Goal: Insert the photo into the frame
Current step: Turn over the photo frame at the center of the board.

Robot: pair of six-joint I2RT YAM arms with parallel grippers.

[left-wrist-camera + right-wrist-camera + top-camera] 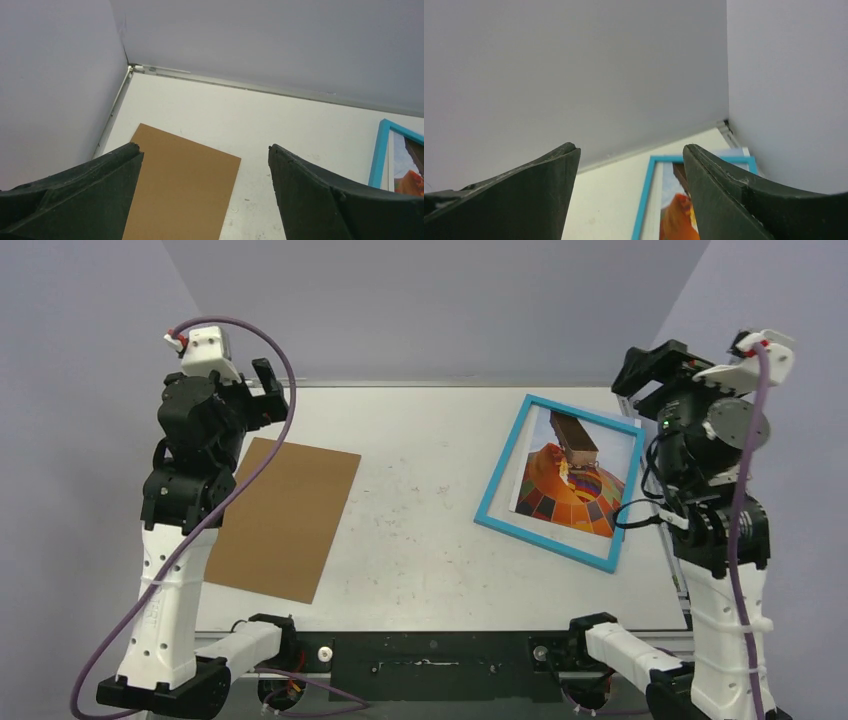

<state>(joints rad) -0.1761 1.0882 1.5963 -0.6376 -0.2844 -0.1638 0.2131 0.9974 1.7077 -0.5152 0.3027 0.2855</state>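
Top external view, right of centre: the photo (572, 480) lies inside the blue frame (503, 459) (both tilted on the table (430, 490)); left gripper (205, 150) and right gripper (629, 147) stand spread, holding nothing.

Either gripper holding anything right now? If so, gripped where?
Nothing is held. The left gripper and right gripper are both open and empty. The photo lies within the frame, untouched.

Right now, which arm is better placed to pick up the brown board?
Left. The brown board lies on its side of the table, seen between the open jaws of the left gripper. The right gripper hangs near the frame and photo, far from the board.
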